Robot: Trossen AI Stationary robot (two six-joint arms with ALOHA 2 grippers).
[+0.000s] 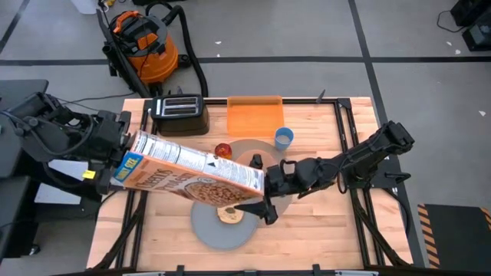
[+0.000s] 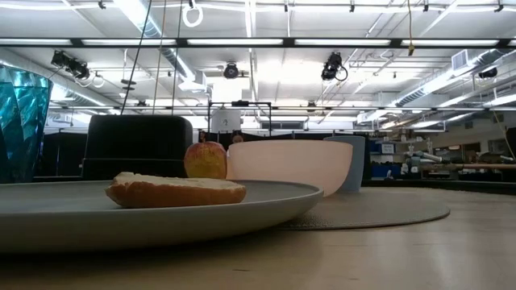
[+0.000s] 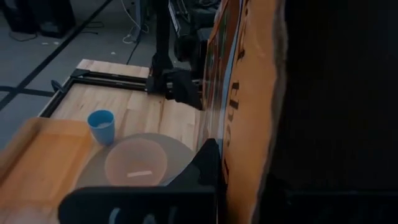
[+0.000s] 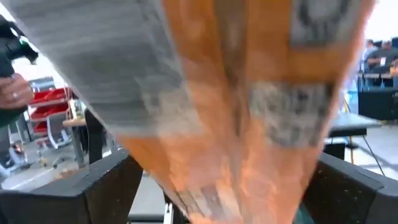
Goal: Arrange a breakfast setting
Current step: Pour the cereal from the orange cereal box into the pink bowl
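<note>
My left gripper (image 1: 123,149) is shut on a large orange cereal box (image 1: 192,172), which hangs slanting above the table. My right gripper (image 1: 263,188) is open, with one finger on either side of the box's right end (image 4: 236,124). I cannot tell whether the fingers touch it. Under the box, a grey plate (image 1: 207,230) carries a bagel (image 1: 229,215). A pink bowl (image 2: 290,165) sits on the round mat (image 1: 257,147). A red-yellow apple (image 1: 223,150) and a light-blue cup (image 1: 284,138) stand by the mat. No spoon shows. My left gripper holds the cereal box by its left end (image 1: 132,159), coming level from the table's left. The box itself hides the place of contact in the left wrist view (image 3: 249,93). The box is lifted clear and reaches out over the plate, its long side slanting toward the table's near right.
A black toaster (image 1: 178,113) and a flat orange board (image 1: 255,115) stand along the far edge. A tall blue-green glass (image 2: 20,121) shows at the left of the low view. Bare wood lies at the table's near left and right.
</note>
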